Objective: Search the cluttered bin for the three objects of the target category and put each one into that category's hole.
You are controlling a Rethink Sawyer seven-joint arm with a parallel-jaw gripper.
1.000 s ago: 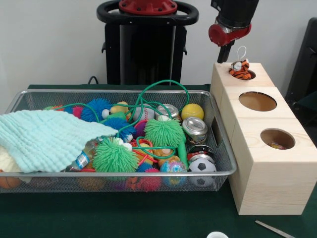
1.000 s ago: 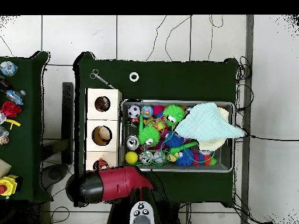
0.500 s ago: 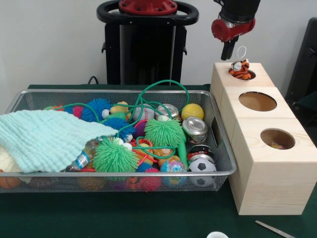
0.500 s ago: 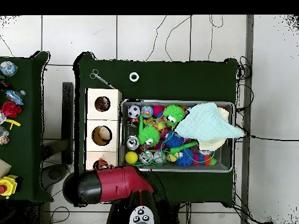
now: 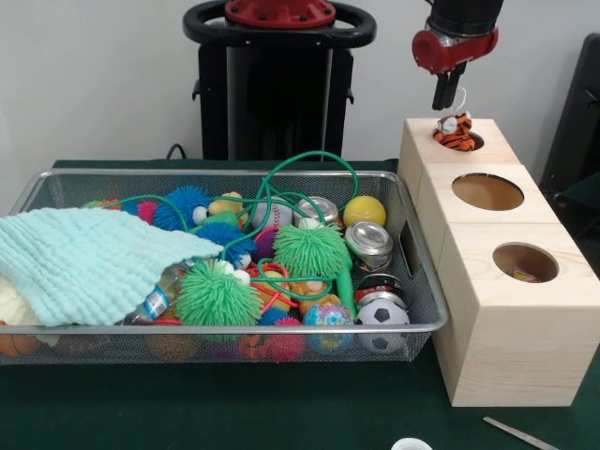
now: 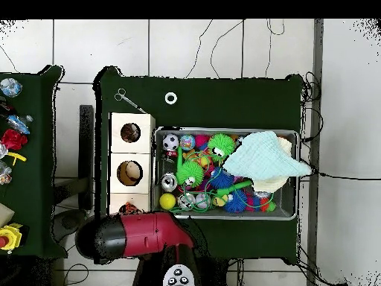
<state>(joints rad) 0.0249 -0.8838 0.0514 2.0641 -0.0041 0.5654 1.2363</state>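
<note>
Above the far box, gripper (image 5: 446, 97) hangs clear; it's closed. Tiger toy (image 5: 455, 131) sits in far hole just below. Vs 1 s ago, arm's risen. Mid-sized hole (image 5: 525, 262) is in nearest cube, well apart. Cluttered bin (image 5: 281, 328) alongside w/ cloth (image 5: 84, 262), balls.

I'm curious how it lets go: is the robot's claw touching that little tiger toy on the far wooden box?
Apart. In the front view the end effector hangs above the tiger toy, with wall showing between its tip and the toy's body. Only the toy's thin loop reaches up near it.
</note>
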